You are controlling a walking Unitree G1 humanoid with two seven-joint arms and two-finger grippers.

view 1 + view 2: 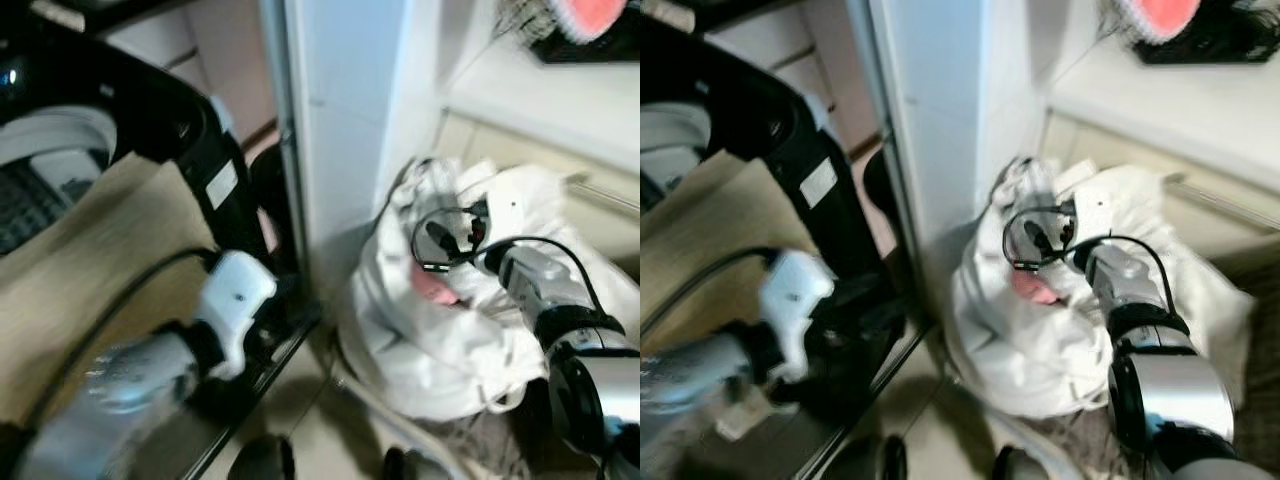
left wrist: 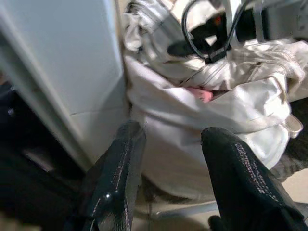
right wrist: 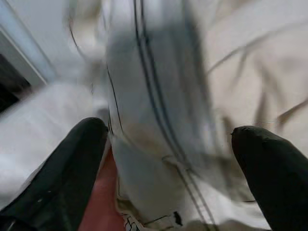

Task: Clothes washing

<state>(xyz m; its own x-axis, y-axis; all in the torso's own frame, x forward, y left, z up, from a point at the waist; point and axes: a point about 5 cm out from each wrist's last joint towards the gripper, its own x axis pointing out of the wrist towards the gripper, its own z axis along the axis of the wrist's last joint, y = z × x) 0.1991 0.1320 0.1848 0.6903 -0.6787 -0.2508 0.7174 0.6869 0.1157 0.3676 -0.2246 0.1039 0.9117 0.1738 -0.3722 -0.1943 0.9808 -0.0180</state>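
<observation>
Right gripper [image 3: 168, 144] fingers spread wide inside your white laundry bag [image 1: 440, 340], over pink garment [image 1: 437, 288]; left gripper [image 2: 168, 159] likewise spread beside washer [image 1: 60, 150].

Crumpled white cloth laundry bag [image 1: 440, 340], glossy black washer door [image 1: 215, 170], matt black gripper fingers [image 2: 120, 178].

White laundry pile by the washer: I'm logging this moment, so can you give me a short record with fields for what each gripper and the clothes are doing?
scene: white laundry pile heaped on the floor against a white cabinet corner
pink item: pink garment peeking out of the pile
right gripper: open, fingers spread either side of a white fabric fold
left gripper: open, pointing toward the pile, apart from it
washer: black-rimmed washing machine to the robot's left
</observation>
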